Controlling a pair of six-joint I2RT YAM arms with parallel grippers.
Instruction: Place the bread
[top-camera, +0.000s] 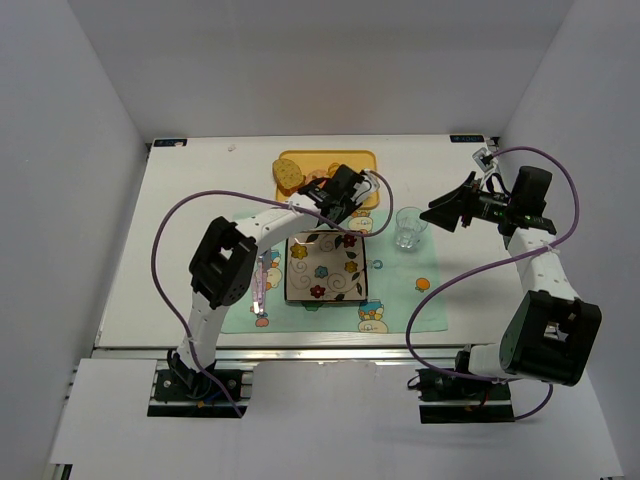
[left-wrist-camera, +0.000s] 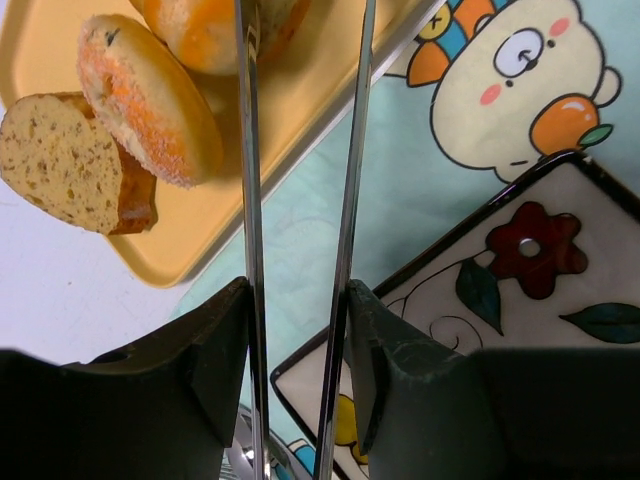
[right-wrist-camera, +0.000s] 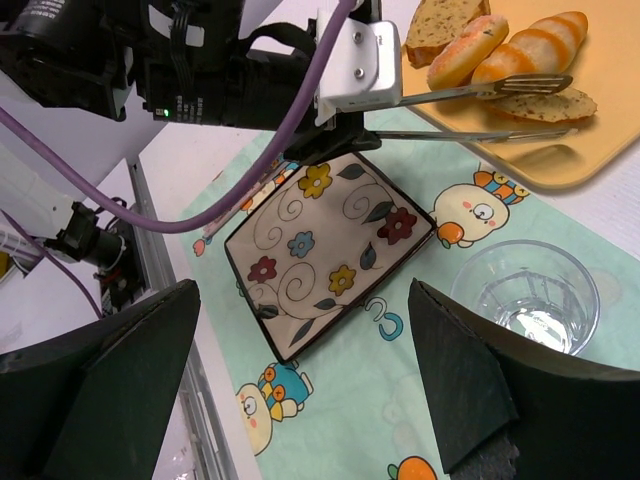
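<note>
The bread (right-wrist-camera: 552, 104), a small pale slice with a brown crust, lies on the orange tray (right-wrist-camera: 600, 60) between the two tips of the metal tongs (right-wrist-camera: 470, 92). My left gripper (top-camera: 335, 195) is shut on the tongs' arms (left-wrist-camera: 250, 200), above the plate's far edge. The slice is out of the left wrist view. The square flowered plate (top-camera: 325, 268) has nothing on it. My right gripper (top-camera: 445, 212) hovers open beside the glass, holding nothing; in its own view its open jaws (right-wrist-camera: 305, 330) frame the plate (right-wrist-camera: 320, 250).
On the tray (top-camera: 350, 160) there are also a larger tan slice (left-wrist-camera: 65, 160) and golden rolls (left-wrist-camera: 150, 95). A clear glass (top-camera: 408, 227) stands right of the plate on the green cartoon placemat (top-camera: 400, 290). A pink utensil (top-camera: 260, 285) lies left of the plate.
</note>
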